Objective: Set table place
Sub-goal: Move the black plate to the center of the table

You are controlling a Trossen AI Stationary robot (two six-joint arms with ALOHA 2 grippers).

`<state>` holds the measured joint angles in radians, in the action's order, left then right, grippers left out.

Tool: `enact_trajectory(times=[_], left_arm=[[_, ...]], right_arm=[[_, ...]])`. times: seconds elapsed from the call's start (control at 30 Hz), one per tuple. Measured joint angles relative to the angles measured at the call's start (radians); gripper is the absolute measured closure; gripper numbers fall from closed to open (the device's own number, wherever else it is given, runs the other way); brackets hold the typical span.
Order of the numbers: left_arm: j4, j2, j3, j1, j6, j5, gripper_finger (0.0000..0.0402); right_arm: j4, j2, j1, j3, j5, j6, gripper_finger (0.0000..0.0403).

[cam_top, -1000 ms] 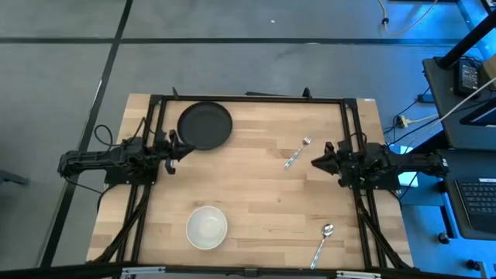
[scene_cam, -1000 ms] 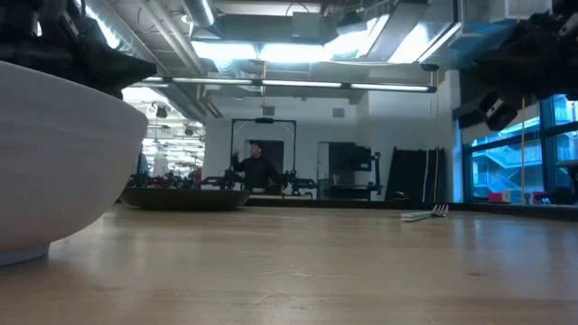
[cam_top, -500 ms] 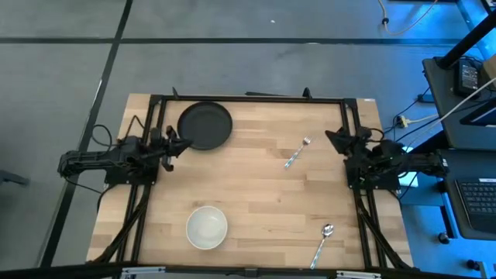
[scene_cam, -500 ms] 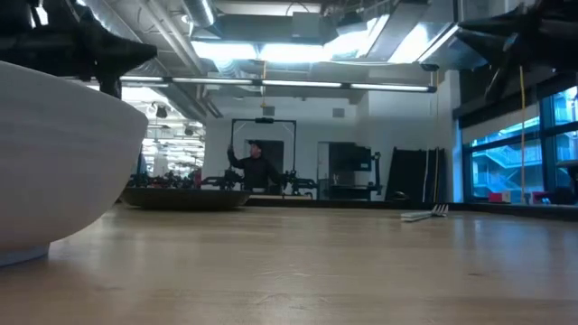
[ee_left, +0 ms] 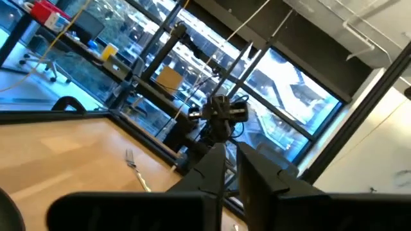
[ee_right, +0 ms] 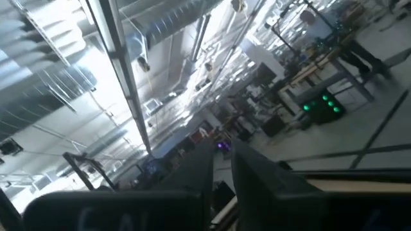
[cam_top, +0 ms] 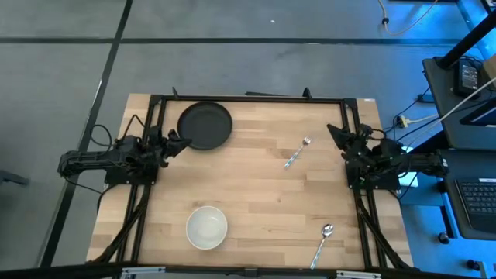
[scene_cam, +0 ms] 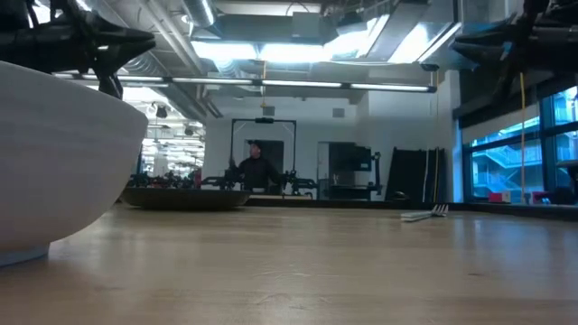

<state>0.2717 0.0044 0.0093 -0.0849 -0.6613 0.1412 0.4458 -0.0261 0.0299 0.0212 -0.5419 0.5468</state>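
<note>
Your table (cam_top: pixel 256 194) — pale butcher-block planks, black-framed — spans the view, carrying a round matte-black plate (cam_top: pixel 205 125), a white bowl (cam_top: pixel 207 227), a spoon (cam_top: pixel 322 243) and a fork (cam_top: pixel 296 153). Left end effector (cam_top: pixel 180 140) and right end effector (cam_top: pixel 335 132) — fingers pressed nearly together, empty.

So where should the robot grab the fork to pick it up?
Probably the middle of the fork's handle, coming straight down from above. It lies flat on the table, slanted, tines toward the far edge, so the fingers should close across the thin handle. The right end effector is nearest and seems best placed; the left end effector sits by the black plate.
</note>
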Motion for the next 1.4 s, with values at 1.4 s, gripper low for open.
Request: enact_trajectory(times=[1.4], left_arm=[[-0.005, 0.004, 0.006, 0.001, -0.194, 0.115, 0.0344]], right_arm=[[-0.115, 0.0, -0.003, 0.011, 0.144, 0.199, 0.0256]])
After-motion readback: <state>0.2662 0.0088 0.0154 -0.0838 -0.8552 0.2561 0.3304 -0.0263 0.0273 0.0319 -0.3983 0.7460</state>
